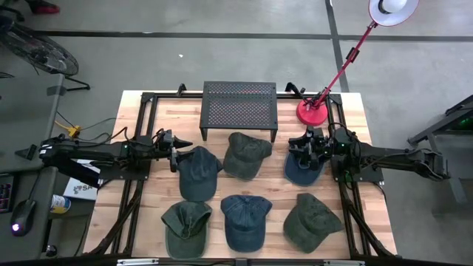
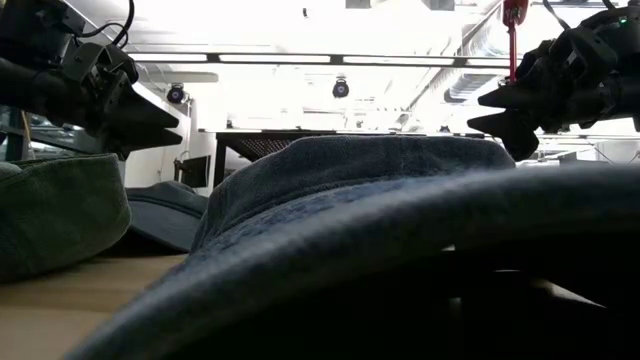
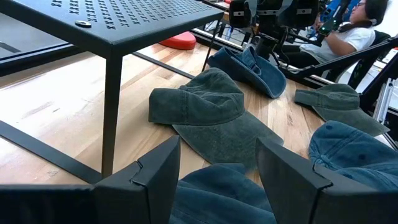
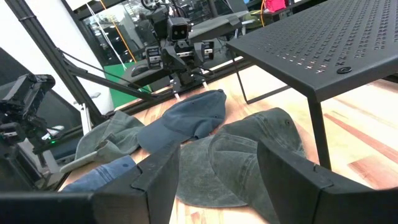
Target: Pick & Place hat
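Seemingly unheld, six hats, left gripper, right gripper, both agape

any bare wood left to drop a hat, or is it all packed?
Bare wood: the strip between the table's left frame rail and the black mesh stand; the stand's top is also bare. Crowded: six hats in two rows fill the middle and front, and the red lamp base takes the far right corner.

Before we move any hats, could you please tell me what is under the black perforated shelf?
Under the black perforated shelf, the left wrist view shows only bare wooden table and black frame bars between its legs; no hat lies there. The far side beneath it is hidden by the shelf top.
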`<action>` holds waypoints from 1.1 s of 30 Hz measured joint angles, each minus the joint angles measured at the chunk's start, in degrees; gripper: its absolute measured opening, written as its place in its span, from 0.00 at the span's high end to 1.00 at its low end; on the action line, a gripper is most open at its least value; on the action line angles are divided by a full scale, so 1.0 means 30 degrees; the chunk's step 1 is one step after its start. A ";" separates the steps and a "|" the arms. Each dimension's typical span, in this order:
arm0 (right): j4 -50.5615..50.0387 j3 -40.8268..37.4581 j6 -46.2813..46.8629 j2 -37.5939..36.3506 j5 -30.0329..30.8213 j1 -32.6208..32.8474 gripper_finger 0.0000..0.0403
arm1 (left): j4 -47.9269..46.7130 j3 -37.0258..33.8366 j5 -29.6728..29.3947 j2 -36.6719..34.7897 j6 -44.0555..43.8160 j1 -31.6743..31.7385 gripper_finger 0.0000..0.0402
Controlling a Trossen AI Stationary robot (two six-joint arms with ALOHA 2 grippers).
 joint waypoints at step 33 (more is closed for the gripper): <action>-0.0036 -0.0001 0.5229 0.0001 -0.0293 0.0001 0.49 | 0.0000 0.0000 -0.0001 -0.0001 0.0000 0.0000 0.49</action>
